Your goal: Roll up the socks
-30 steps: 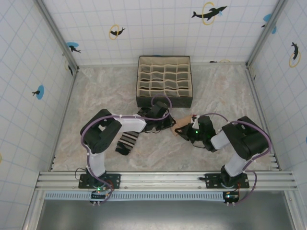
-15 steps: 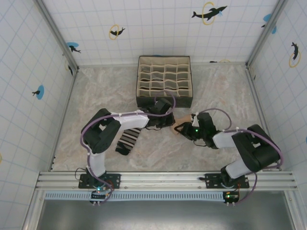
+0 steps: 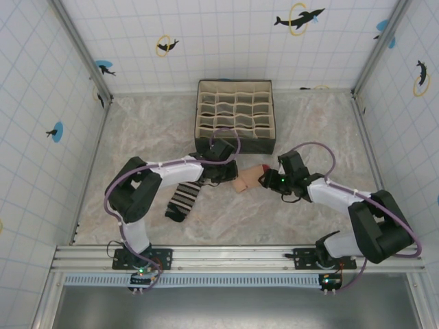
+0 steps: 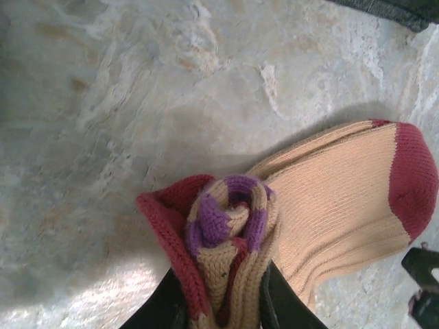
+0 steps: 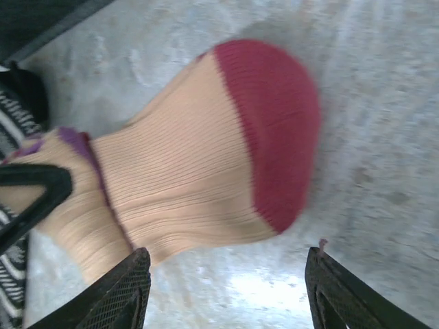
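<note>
The tan sock (image 3: 248, 179) with a dark red toe lies flat at mid table. Its purple-and-tan striped cuff end is rolled into a tight coil (image 4: 230, 219), and my left gripper (image 4: 223, 305) is shut on that coil from above. Seen from above, the left gripper (image 3: 226, 174) is at the sock's left end. My right gripper (image 5: 226, 288) stands open just short of the sock's red toe (image 5: 274, 130), with bare table between its fingers (image 5: 127, 291). From above, the right gripper (image 3: 269, 179) is at the sock's right end. The black-white-grey striped sock (image 3: 182, 200) lies flat under the left arm.
The beige gridded organiser box (image 3: 234, 116) stands just behind the grippers, its dark front wall close to the left wrist. Tiled walls enclose the marbled table (image 3: 309, 130), with free room at the right and far left.
My right gripper has opened and let go of the tan sock near its cuff end. Both grippers have moved apart; the sock now lies more spread between the grippers, slightly further left.
</note>
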You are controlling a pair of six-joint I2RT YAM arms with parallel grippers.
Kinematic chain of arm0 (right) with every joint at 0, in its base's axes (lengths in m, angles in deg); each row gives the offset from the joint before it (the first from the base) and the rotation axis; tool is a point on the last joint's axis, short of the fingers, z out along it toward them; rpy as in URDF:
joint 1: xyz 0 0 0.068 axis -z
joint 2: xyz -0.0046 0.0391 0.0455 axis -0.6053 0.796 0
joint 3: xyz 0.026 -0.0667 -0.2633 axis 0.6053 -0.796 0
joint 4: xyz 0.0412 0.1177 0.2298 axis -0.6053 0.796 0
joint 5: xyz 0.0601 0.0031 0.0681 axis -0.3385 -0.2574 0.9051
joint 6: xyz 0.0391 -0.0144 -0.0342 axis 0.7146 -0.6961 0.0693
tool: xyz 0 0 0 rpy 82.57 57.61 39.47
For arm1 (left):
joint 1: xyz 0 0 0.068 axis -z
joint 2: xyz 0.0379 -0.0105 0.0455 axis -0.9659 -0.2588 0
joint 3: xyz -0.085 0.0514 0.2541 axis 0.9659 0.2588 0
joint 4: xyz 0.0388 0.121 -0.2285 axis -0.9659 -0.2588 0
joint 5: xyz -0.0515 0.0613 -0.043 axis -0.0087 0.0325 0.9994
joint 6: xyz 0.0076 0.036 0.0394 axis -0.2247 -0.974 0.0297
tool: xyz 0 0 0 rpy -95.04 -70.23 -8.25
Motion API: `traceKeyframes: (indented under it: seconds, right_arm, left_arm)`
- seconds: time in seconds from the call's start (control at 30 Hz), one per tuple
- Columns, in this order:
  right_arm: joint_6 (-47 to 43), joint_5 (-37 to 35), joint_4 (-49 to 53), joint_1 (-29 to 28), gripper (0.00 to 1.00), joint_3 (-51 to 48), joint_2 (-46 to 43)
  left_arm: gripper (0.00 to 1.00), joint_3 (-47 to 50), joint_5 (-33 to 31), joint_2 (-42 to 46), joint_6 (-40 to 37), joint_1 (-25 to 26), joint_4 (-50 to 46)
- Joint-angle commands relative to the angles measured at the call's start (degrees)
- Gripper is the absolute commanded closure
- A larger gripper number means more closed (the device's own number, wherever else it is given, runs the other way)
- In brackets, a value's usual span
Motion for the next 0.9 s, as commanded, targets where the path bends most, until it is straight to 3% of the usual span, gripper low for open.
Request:
traceKeyframes:
  seconds: [0.0,0.37,0.5,0.73,0.87]
  right_arm:
    - [-1.78,-3.32,1.85,0.55,0.38,-0.06,1.37]
    - [-5.60,-2.38,-12.01,0.63,0.40,-1.15,9.75]
    - [-6.06,-1.85,-16.20,0.24,0.51,-1.43,12.40]
    - [-7.09,-2.90,-16.97,-0.45,0.85,2.81,18.17]
    - [-7.30,-3.75,-16.31,-1.03,0.91,8.33,22.26]
  left_arm:
    - [1.00,2.08,1.35,1.64,0.61,-0.01,-1.08]
    - [1.00,4.49,3.23,3.52,2.61,-0.01,0.61]
    - [1.00,4.97,3.60,3.96,3.03,-0.01,1.05]
    - [1.00,7.92,5.69,5.92,5.04,-0.01,3.87]
    - [1.00,8.93,5.47,7.01,6.38,0.58,4.99]
